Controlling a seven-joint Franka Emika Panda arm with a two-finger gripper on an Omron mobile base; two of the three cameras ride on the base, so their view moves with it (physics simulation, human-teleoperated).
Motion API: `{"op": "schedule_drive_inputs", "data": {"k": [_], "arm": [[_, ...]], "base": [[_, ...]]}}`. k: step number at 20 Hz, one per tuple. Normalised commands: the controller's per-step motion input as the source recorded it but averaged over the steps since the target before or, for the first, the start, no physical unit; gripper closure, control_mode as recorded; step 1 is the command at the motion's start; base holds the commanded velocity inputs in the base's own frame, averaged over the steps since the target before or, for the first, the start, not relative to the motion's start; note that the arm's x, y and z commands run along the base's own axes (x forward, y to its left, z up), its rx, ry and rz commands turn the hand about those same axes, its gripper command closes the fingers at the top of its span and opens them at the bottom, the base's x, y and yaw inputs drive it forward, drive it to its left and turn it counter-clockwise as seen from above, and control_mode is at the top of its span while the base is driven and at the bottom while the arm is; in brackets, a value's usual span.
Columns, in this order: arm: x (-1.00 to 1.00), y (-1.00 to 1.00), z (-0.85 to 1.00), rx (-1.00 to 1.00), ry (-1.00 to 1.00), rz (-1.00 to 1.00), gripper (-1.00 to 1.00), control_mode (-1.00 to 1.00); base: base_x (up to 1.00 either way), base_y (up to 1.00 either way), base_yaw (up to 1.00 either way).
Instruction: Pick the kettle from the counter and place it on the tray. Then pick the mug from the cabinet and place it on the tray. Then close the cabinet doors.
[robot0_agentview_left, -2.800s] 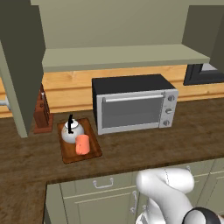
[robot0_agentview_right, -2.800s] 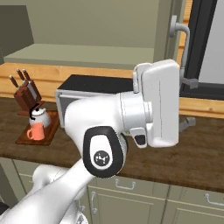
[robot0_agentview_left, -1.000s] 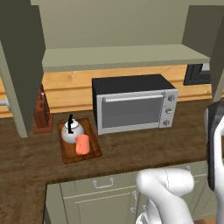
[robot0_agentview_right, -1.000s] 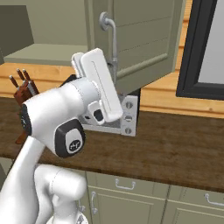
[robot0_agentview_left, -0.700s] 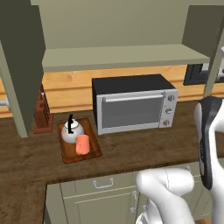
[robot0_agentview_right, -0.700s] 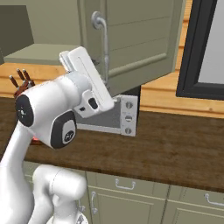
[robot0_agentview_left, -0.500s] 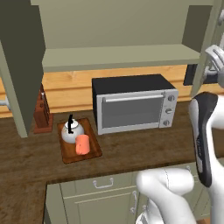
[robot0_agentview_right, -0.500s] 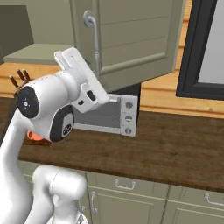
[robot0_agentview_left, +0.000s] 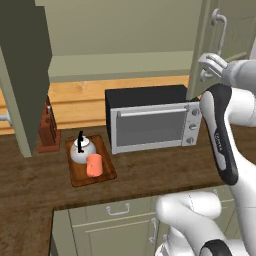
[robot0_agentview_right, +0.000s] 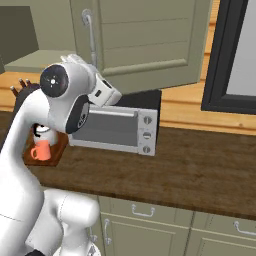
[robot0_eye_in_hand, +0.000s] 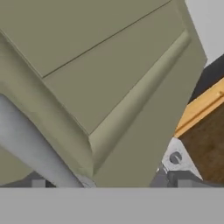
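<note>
Kettle (robot0_agentview_left: 81, 149) and mug (robot0_agentview_left: 94, 165) sit together on the tray (robot0_agentview_left: 106, 172), so the gripper (robot0_agentview_left: 209, 64), jaws spread and empty, presses at the right cabinet door (robot0_agentview_left: 235, 35), seemingly to swing it shut.

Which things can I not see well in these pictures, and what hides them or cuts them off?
- Kettle, right base view: partly hidden behind the arm and the mug.
- Tray, right base view: the arm covers part of it.
- Right cabinet door, left base view: cut off by the top and right edges.
- Gripper, left base view: whether it touches the door handle cannot be told.
</note>
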Motion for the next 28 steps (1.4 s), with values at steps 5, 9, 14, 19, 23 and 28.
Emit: {"op": "schedule_drive_inputs", "data": {"k": [5,9,14,19,23,28], "arm": [[0.81,0.42,-0.26,-0.18,0.16,0.28,-1.00,-1.00],[0.90,0.32,-0.13,-0.16,0.07,0.27,-1.00,-1.00],[0.99,0.31,-0.17,-0.20,0.06,0.19,-1.00,-1.00],[0.73,0.32,-0.07,-0.34,0.11,0.05,-1.00,-1.00],[0.57,0.12,-0.18,-0.34,0.01,0.00,-1.00,-1.00],[0.26,0.00,-0.28,-0.31,-0.02,0.00,-1.00,-1.00]], "base": [[0.00,0.00,0.00],[0.00,0.00,0.00],[0.00,0.00,0.00],[0.00,0.00,0.00],[0.00,0.00,0.00],[0.00,0.00,0.00]]}}
